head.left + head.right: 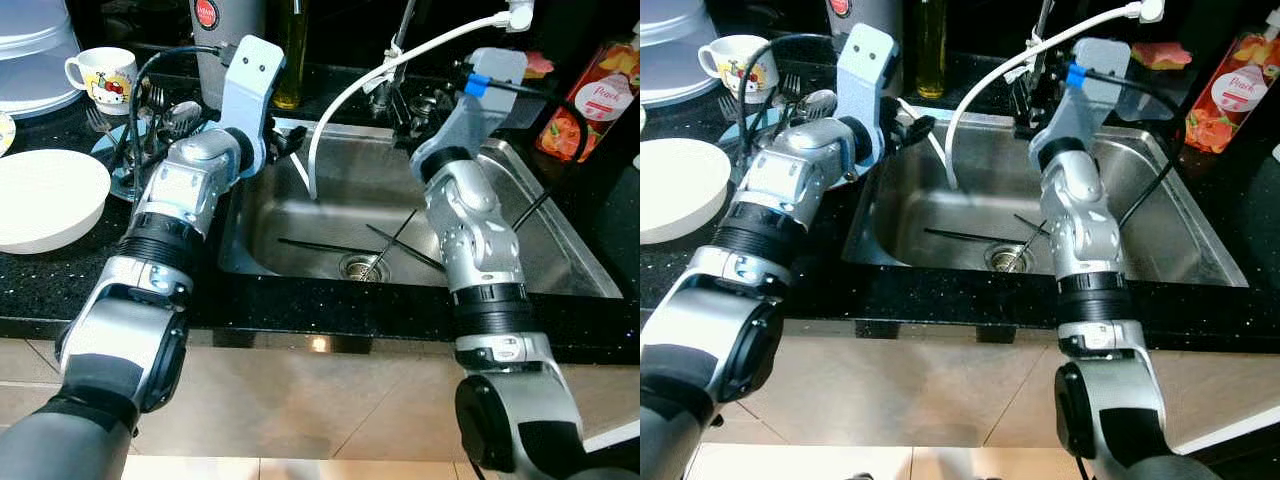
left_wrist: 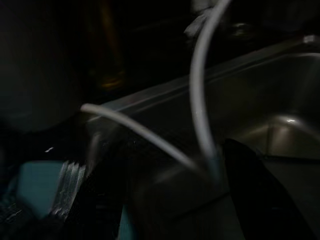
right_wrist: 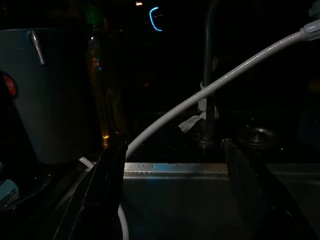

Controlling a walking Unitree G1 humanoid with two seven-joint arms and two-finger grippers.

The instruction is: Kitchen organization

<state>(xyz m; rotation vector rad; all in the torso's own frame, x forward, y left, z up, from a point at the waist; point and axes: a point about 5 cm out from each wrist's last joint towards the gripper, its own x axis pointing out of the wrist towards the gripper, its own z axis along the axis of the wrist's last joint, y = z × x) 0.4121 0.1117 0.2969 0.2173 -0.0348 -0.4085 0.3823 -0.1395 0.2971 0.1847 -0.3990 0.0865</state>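
Note:
A steel sink (image 1: 520,215) is set in the black counter, with thin black chopsticks (image 1: 320,247) lying near its drain (image 1: 362,266). A white hose (image 1: 345,95) curves from the tap down into the basin. My left gripper (image 1: 285,140) hovers over the sink's back left corner, open, and the hose (image 2: 200,100) passes just beyond its fingers (image 2: 100,200). Up by the tap (image 1: 400,50) at the sink's back rim, my right gripper (image 3: 177,187) is open with nothing held. Forks and spoons (image 1: 150,115) lie on a blue plate left of the sink.
On the left counter are a white bowl (image 1: 45,210), a cartoon mug (image 1: 105,75) and stacked plates (image 1: 35,60). A grey canister (image 1: 225,30) and an oil bottle (image 1: 292,50) stand behind the sink. A peach soap bottle (image 1: 600,100) stands at the right.

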